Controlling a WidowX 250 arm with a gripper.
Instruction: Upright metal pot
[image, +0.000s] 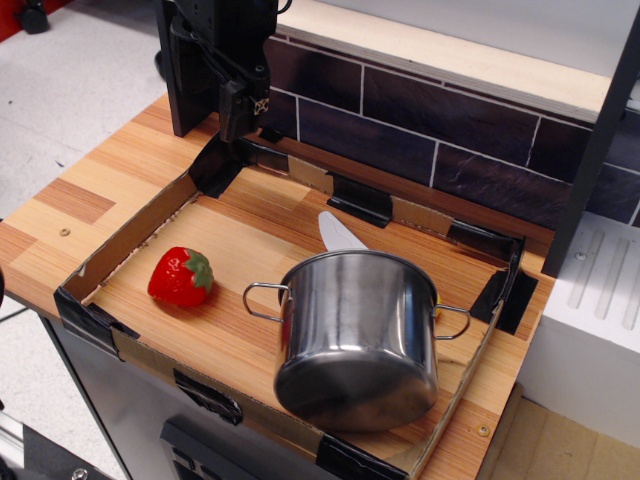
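Stainless steel gleams nearest: the metal pot (358, 340) lies on its side, base toward the near side, in the near right of the cardboard-walled tray (130, 240) on the wooden table (60, 215). A strawberry (181, 276) lies apart to its left, a pale utensil (338, 234) just behind it. Farthest back, the black hand (238, 115) hangs near the tray's rear left corner; whether wide or narrow, I cannot tell.

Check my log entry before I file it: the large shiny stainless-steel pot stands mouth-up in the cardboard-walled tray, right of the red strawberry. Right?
One detail is wrong. The observation.image view shows the large shiny stainless-steel pot lying on its side, its flat base facing the near side. It does sit in the cardboard-walled tray, right of the red strawberry.
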